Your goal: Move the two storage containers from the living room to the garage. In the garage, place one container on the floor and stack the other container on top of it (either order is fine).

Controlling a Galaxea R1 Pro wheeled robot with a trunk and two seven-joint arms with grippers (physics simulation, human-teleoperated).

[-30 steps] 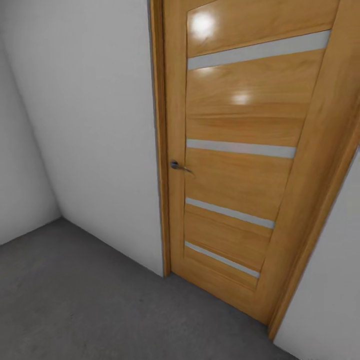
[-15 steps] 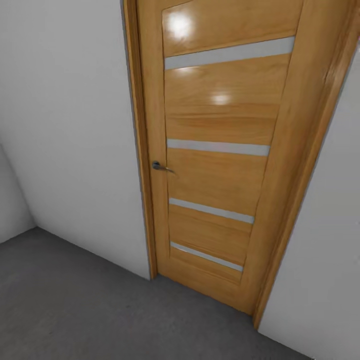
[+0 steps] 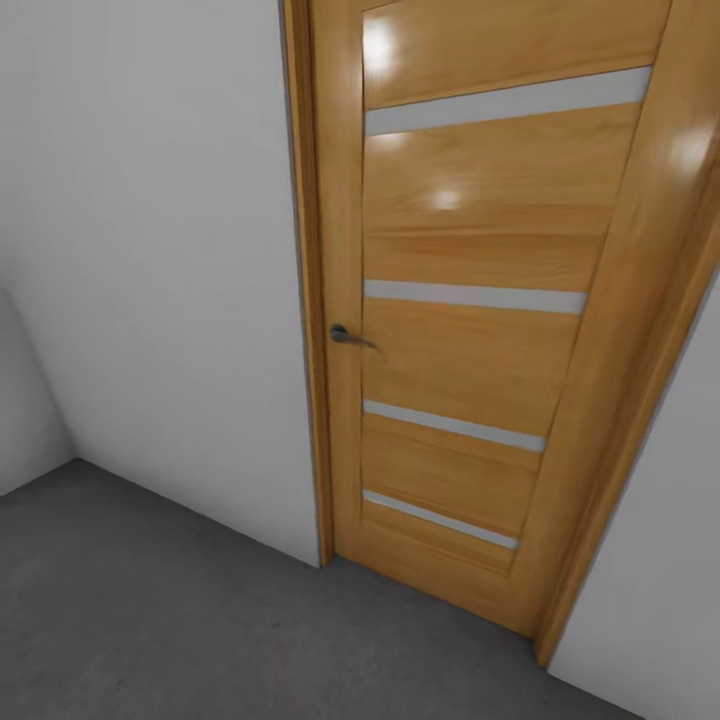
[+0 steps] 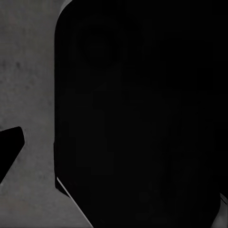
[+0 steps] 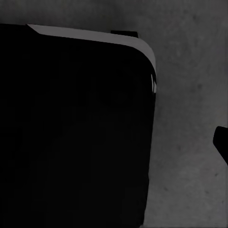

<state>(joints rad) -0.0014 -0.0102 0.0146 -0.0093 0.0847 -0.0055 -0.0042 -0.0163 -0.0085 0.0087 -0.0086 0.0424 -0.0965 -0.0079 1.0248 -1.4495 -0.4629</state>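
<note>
The two storage containers are out of view, and so is the living room. I stand in the garage, facing a shut wooden door (image 3: 470, 330) with pale horizontal strips and a metal lever handle (image 3: 345, 335). The dark grey concrete floor (image 3: 150, 600) runs up to it. In the left wrist view a black finger tip (image 4: 8, 145) juts in over the floor (image 4: 28, 71), beside a large black part of the robot (image 4: 137, 114). The right wrist view has another black tip (image 5: 221, 142) at its edge, over the floor (image 5: 190, 95). Neither view lets me read how the jaws stand.
Plain white wall (image 3: 150, 250) stands to the left of the door, meeting a side wall in a corner at the far left. More white wall (image 3: 660, 600) lies to the door's right. A big dark rounded body (image 5: 71, 133) blocks much of the right wrist view.
The whole head picture shifted: the door slid left in the frame, then back to the right, so the camera moved. The door itself stays shut.
</note>
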